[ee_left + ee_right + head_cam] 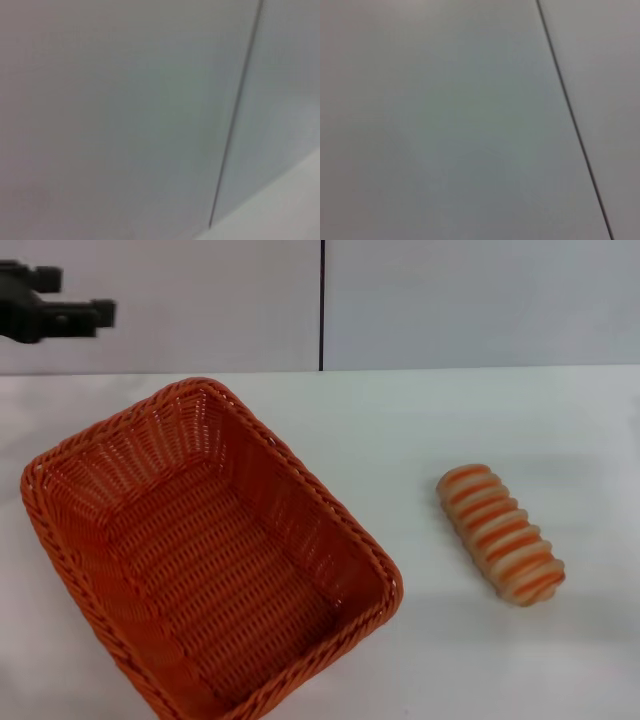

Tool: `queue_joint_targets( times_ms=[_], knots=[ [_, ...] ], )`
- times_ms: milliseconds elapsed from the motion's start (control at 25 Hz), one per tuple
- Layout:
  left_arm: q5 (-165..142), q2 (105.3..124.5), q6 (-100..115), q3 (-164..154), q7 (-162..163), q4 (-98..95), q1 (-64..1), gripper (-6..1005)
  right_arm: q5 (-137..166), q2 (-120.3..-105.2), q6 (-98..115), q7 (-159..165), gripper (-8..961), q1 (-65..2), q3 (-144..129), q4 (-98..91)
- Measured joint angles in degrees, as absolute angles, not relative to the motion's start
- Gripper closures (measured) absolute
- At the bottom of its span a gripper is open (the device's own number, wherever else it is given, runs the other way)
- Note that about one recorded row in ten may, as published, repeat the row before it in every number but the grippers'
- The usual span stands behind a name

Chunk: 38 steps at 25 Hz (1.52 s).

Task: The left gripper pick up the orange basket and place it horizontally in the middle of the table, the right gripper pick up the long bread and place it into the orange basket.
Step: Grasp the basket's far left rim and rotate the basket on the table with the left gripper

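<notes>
Left pincer hangs at ten o'clock, open. On the worktop, basket and bread both run from eleven toward five, well apart

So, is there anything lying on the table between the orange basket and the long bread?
No. In the head view only bare white table lies between the orange basket and the long bread; they do not touch.

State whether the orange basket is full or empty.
Empty. The orange basket shows only bare woven floor; the long bread lies apart on the table.
</notes>
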State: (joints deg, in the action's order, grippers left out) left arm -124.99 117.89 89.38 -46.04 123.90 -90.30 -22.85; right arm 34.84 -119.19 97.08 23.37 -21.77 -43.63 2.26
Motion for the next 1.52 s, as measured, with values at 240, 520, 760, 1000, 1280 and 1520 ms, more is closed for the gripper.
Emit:
queue_joint_targets(
  times_ms=[240,520,760,1000,1280,1520],
  knots=[
    [-139.7,118.38,93.7,-51.9,129.2,-93.0,-29.9,201,34.9,-119.05,97.9,27.7,380,-19.7,-44.1,0.1],
    [-147.2,118.59,93.2,-61.1,130.9,-92.0,-33.4,201,35.6,-118.67,96.3,27.0,380,-16.5,-43.5,-2.4],
    [-153.2,118.73,90.9,-65.9,132.5,-88.6,-34.1,202,35.6,-118.67,95.7,26.9,380,-14.6,-43.5,-3.6],
    [-157.3,118.75,86.2,-69.2,132.1,-82.9,-34.3,202,35.6,-118.65,94.6,26.7,380,-14.4,-43.4,-3.6],
    [-160.9,118.67,86.1,-69.8,130.7,-80.1,-35.6,202,35.6,-118.73,94.6,26.6,380,-14.1,-43.4,-3.5],
    [-164.3,118.58,88.3,-69.9,128.9,-79.8,-35.8,203,35.6,-118.97,94.7,26.7,380,-13.9,-43.7,-3.2]
  ],
)
